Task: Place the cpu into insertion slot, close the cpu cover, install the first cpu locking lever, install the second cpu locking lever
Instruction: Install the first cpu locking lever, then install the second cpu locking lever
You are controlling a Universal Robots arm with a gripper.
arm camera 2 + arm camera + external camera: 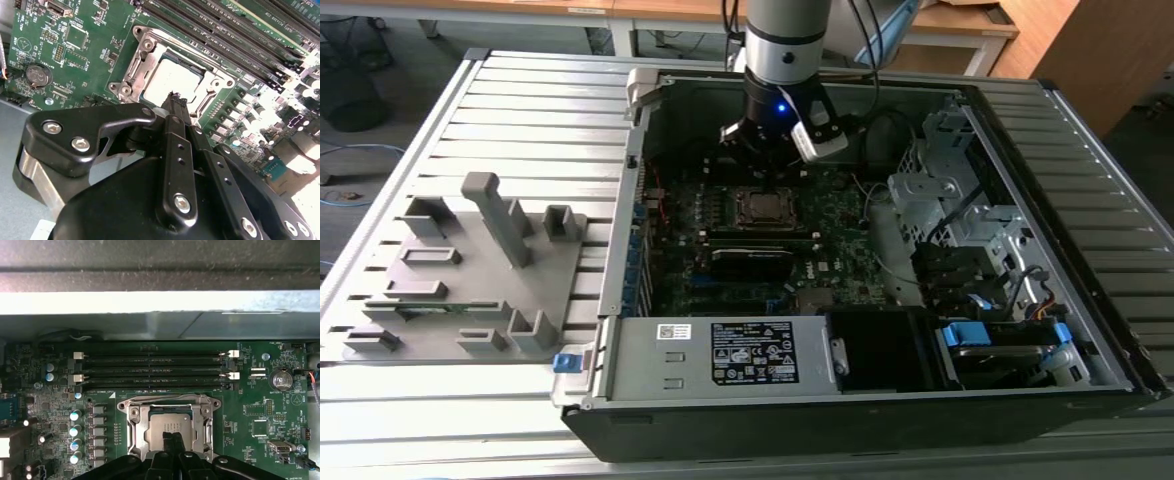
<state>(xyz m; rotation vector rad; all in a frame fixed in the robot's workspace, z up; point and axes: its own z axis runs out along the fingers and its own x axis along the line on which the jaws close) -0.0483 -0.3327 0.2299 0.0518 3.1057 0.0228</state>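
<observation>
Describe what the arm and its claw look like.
The arm is a silver-grey cylinder ending in a black wrist with a small blue light and a white block on its side. The claw is matte black, built of flat linkage bars joined by silver screws, with narrow fingers.

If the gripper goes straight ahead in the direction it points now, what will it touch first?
Most likely the cpu: the gripper points at its grey top, which sits in the insertion slot under the cpu cover. How close it is remains unclear.
</observation>
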